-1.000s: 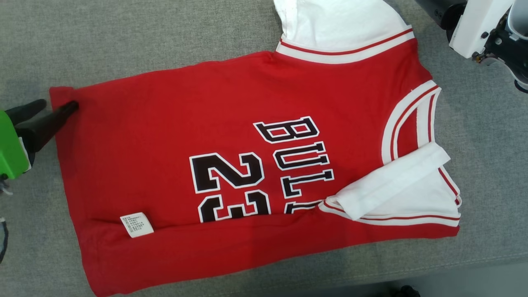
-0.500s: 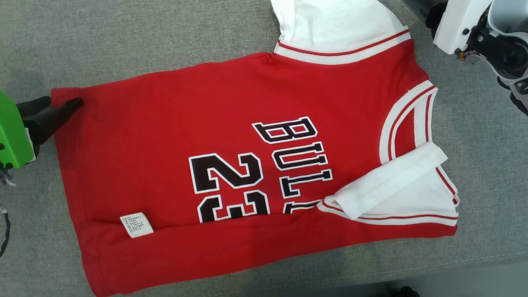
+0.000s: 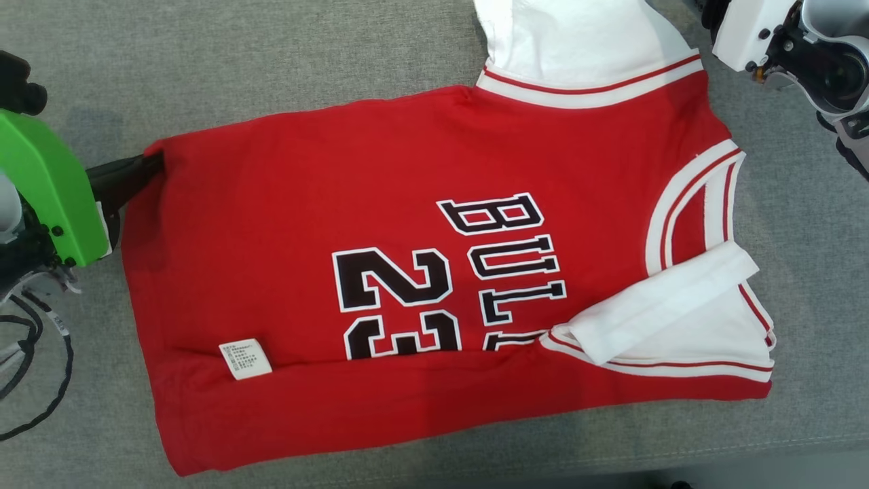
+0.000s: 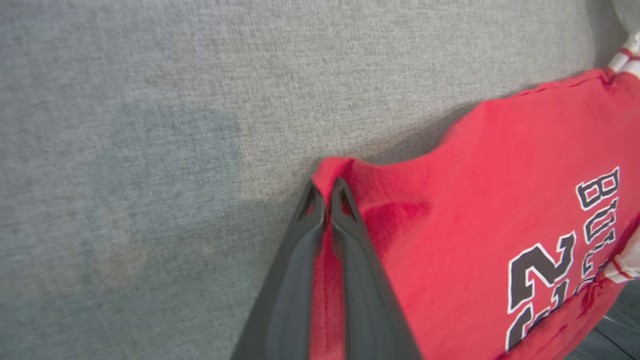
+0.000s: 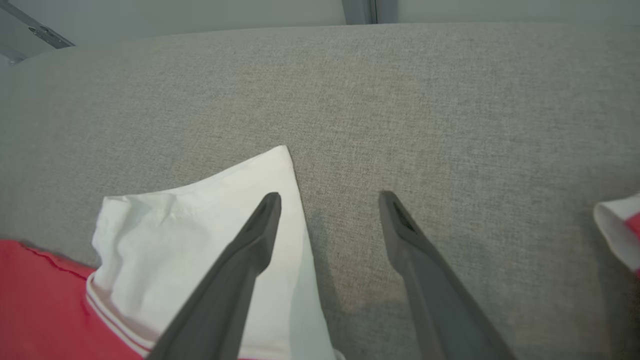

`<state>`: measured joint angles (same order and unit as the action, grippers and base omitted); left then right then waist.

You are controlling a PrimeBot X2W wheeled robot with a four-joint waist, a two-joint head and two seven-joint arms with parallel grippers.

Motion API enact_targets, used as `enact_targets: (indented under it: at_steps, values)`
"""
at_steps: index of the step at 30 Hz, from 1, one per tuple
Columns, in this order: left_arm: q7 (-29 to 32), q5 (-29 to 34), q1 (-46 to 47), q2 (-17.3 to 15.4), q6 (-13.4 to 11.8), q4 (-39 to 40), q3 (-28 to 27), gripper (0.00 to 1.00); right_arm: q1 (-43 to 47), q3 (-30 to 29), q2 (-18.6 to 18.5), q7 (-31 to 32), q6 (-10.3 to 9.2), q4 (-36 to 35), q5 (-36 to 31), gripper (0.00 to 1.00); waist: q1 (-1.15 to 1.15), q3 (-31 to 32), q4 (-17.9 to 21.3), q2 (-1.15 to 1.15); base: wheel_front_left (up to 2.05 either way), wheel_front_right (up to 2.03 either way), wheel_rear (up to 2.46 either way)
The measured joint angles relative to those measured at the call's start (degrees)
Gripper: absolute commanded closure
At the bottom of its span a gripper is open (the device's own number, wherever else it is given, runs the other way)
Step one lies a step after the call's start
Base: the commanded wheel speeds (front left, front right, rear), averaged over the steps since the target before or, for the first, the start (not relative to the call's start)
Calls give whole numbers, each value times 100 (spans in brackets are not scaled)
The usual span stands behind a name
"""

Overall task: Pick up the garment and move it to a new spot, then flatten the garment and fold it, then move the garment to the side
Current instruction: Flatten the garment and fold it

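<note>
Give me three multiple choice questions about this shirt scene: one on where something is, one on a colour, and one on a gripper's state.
1. Where does the left gripper grip the shirt?
A. the collar
B. a hem corner
C. the printed number

2. What colour is the sleeve by the right gripper?
A. black
B. green
C. white

3. How is the right gripper?
A. open, holding nothing
B. shut on the shirt
C. shut on a label

Answers:
1 B, its jaws pinch red cloth at that corner.
2 C, the sleeve is plain white.
3 A, its jaws stand wide apart, gripping nothing.
</note>
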<state>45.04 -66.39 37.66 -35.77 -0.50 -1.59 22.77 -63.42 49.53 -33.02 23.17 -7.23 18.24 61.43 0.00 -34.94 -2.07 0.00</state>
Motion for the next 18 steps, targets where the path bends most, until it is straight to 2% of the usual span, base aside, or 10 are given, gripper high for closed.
enact_targets:
  at_steps: [7, 14, 18]
  values:
    - [-74, 8, 112, 278, 212, 12, 240, 100, -63, 26, 154, 9, 0, 379, -132, 0, 0, 10, -248, 0, 0, 0, 0]
    - [-75, 12, 180, 286, 310, 26, 305, 100, -63, 125, 456, 87, 0, 432, -133, 0, 0, -34, -459, 0, 0, 0, 0]
    - [-132, 34, 234, 305, 366, 10, 310, 100, -76, 125, 503, 83, 1, 474, -164, 0, 0, -96, -529, 0, 0, 0, 0]
